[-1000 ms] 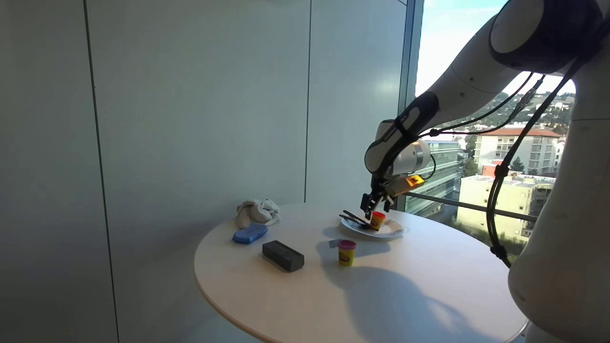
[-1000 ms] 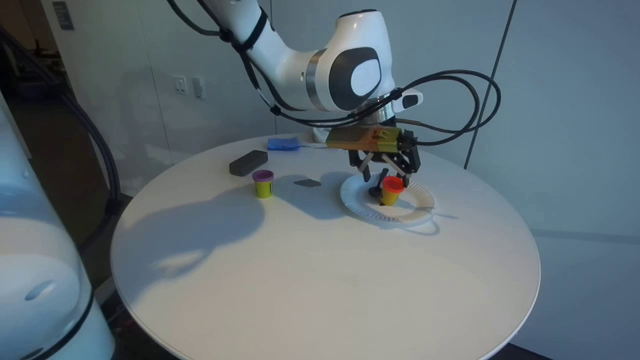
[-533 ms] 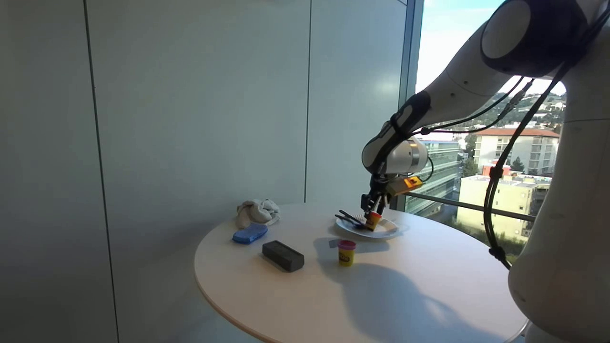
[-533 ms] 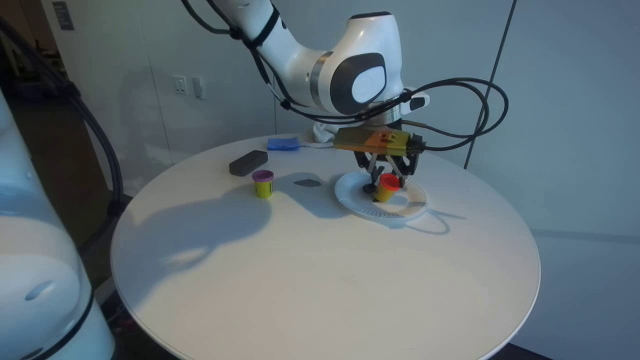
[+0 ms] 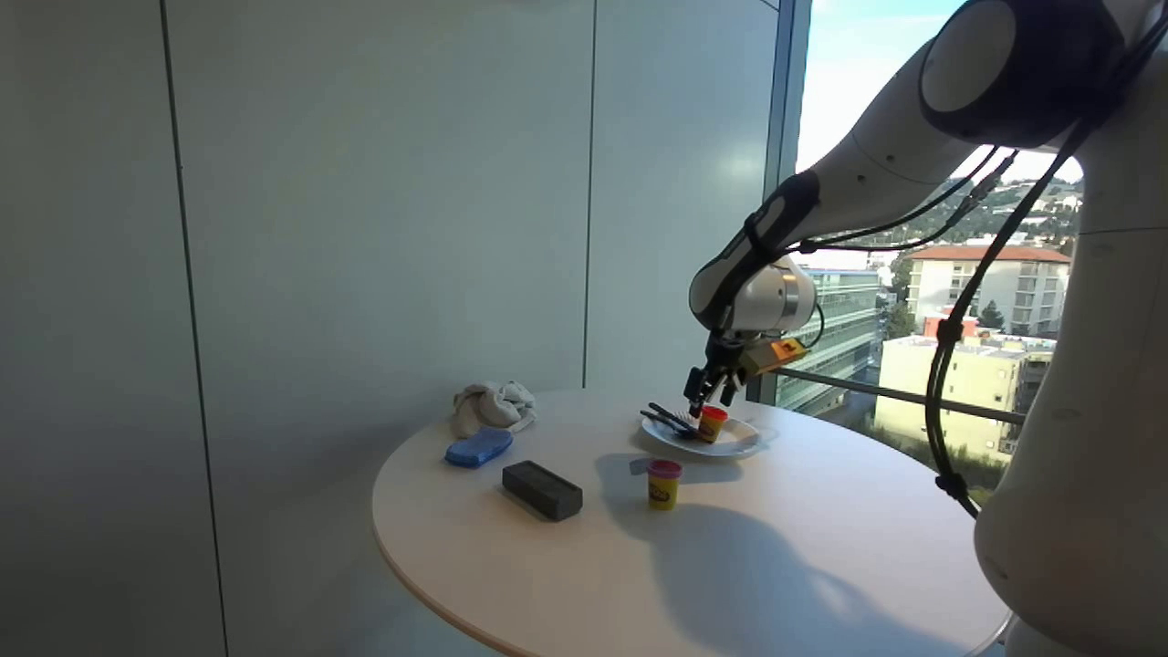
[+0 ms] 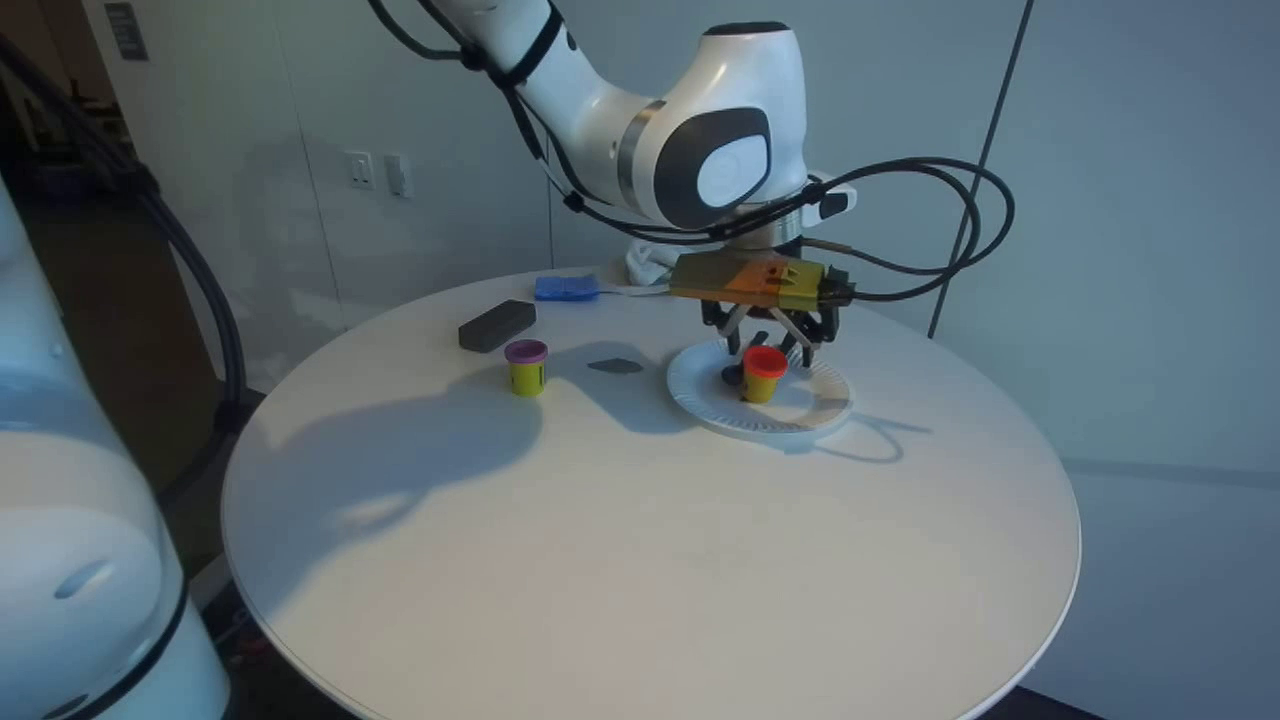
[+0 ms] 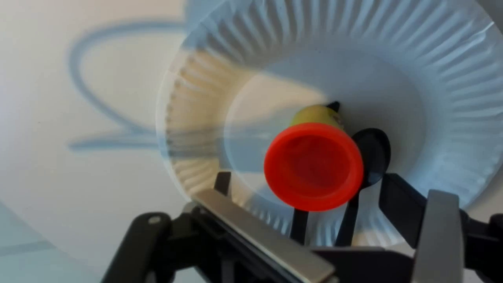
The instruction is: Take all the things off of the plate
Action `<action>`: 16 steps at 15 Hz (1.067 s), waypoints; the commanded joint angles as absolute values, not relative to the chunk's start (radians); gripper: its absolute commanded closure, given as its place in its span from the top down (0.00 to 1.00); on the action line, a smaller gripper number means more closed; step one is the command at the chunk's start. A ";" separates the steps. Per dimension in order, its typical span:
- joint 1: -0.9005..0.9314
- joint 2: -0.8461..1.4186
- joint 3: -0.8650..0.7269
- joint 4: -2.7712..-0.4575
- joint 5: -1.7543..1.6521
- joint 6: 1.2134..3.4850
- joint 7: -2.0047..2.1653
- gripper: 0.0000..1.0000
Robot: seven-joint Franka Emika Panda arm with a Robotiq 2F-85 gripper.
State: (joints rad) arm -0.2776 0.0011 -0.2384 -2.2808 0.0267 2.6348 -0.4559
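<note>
A yellow tub with a red lid [image 6: 764, 375] stands roughly upright, leaning slightly, on the white paper plate [image 6: 695, 400]. Beside it on the plate lie a black spoon [image 7: 371, 153] and another black utensil [image 7: 300, 226], which passes under or behind the tub and is partly hidden by it. Both handles show as dark sticks [image 5: 671, 418] in an exterior view. My gripper [image 7: 312, 195] is open just above the plate, its fingertips [image 7: 401, 208] on either side of the red lid with visible gaps. Nothing is held.
A yellow tub with a purple lid [image 6: 526, 368] stands on the round table [image 6: 650, 560], near a black block [image 5: 542, 491]. Farther off are a blue bundle [image 5: 479, 447] and a pale cloth [image 5: 497, 406]. Cables [image 6: 960, 170] loop out beside the wrist.
The plate slid slightly left in both exterior views. Half a second ago the red-lidded tub was tilted against narrower jaws; now it stands straighter, and the jaws are wider and slightly higher.
</note>
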 commanded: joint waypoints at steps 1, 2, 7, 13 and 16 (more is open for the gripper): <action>-0.265 0.006 -0.241 -2.273 0.076 2.632 -0.523 1.00; -0.263 0.007 -0.239 -2.273 0.103 2.631 -0.544 1.00; -0.259 0.021 -0.235 -2.264 0.211 2.619 -0.611 0.73; -0.266 0.029 -0.240 -2.261 0.211 2.591 -0.599 0.38; -0.267 0.030 -0.243 -2.258 0.193 2.576 -0.581 0.19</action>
